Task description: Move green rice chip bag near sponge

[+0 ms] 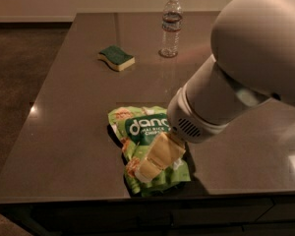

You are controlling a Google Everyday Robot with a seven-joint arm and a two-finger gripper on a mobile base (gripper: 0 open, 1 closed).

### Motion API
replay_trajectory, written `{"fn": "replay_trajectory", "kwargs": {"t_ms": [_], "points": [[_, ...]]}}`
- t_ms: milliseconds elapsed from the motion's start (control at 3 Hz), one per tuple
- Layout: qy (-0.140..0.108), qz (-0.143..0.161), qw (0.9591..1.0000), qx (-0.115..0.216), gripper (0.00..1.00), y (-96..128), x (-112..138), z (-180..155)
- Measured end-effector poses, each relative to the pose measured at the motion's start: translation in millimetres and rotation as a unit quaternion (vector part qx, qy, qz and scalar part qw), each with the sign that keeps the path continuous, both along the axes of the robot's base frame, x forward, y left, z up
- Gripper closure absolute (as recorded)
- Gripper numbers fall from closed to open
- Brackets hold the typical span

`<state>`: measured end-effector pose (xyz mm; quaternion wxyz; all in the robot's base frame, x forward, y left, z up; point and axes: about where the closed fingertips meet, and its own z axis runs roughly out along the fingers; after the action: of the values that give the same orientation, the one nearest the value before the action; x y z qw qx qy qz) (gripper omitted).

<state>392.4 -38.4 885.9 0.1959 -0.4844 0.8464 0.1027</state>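
The green rice chip bag point(137, 128) lies flat near the front edge of the dark table point(73, 112), its "dang" panel facing up. My gripper point(155, 162), cream-coloured, is right over the lower half of the bag and hides part of it. The big white arm reaches in from the upper right. The sponge point(116, 57), dark green on top with a pale yellow body, lies at the back left of the table, well apart from the bag.
A clear plastic water bottle point(170, 26) stands upright at the back, to the right of the sponge. The table's front edge runs just below the bag. Dark floor lies to the left of the table.
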Motion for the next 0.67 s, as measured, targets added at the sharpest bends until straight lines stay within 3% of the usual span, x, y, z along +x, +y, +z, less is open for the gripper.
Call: {"fn": "replay_trajectory", "kwargs": {"t_ms": [667], "points": [[0.017, -0.009, 0.9997, -0.015, 0.0, 12.7, -5.7, -18.1]]}}
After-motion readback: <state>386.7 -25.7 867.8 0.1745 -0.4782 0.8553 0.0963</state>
